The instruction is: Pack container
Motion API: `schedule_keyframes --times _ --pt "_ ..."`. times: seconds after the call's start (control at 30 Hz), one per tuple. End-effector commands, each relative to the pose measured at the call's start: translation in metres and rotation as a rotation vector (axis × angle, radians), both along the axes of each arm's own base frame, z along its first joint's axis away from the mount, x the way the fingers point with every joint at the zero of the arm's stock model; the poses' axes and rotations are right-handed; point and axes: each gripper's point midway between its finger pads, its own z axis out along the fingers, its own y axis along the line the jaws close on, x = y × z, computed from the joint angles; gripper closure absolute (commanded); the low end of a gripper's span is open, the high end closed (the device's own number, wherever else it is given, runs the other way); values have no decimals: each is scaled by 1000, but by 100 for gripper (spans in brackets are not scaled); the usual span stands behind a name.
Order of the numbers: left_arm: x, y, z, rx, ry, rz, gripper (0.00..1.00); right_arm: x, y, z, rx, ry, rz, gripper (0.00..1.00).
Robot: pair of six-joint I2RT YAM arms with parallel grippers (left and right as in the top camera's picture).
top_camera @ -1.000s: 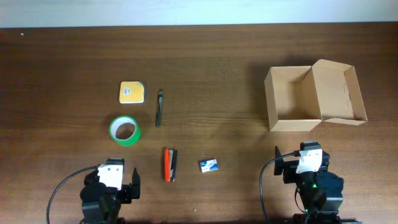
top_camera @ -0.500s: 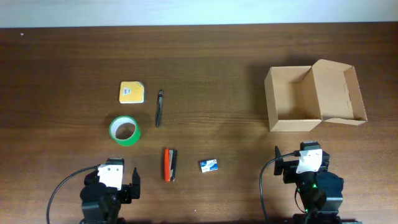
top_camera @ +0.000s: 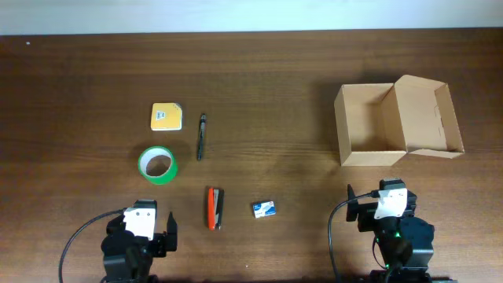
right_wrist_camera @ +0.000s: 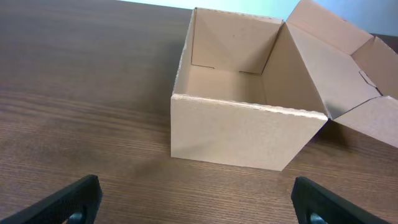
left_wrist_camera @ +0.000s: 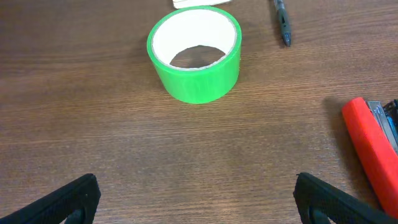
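Observation:
The container point(top_camera: 369, 157) is a tan cardboard box at the right, its flap lid open to the right and nothing in it; it also shows in the right wrist view point(right_wrist_camera: 242, 134). A green tape roll point(top_camera: 158, 165), a yellow pad point(top_camera: 166, 116), a dark pen point(top_camera: 200, 135), a red stapler point(top_camera: 214, 207) and a small blue-and-white box point(top_camera: 264, 208) lie on the left half. My left gripper point(left_wrist_camera: 196, 202) is open and empty, just in front of the tape roll point(left_wrist_camera: 194, 53). My right gripper point(right_wrist_camera: 199, 202) is open and empty, just in front of the container.
The wooden table point(top_camera: 267, 86) runs to a pale wall at the back. Both arm bases sit at the front edge, the left one point(top_camera: 140, 236) and the right one point(top_camera: 393, 228). The stapler point(left_wrist_camera: 370, 146) and pen point(left_wrist_camera: 281, 18) edge into the left wrist view.

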Motion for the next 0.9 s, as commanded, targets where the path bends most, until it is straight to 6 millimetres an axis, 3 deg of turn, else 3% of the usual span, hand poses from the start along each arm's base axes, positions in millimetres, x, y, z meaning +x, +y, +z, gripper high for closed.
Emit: schedule_keyframes --times 0.0,0.13,0.3,0.47,0.67,0.87 --pt "0 2 -1 19 -4 -3 0 0 -1 -1 6 -7 -10 1" --pt "0 2 -1 19 -4 -3 1 1 5 13 18 -36 21 1" --pt "0 2 -1 19 -4 -3 0 5 6 66 18 -79 30 1" --pt "0 2 -1 19 -4 -3 0 16 6 109 73 36 13 1" --pt "0 2 -1 19 -4 -3 0 50 12 142 106 253 40 1" --pt "0 2 -1 19 -4 -3 0 99 11 148 129 446 37 1"
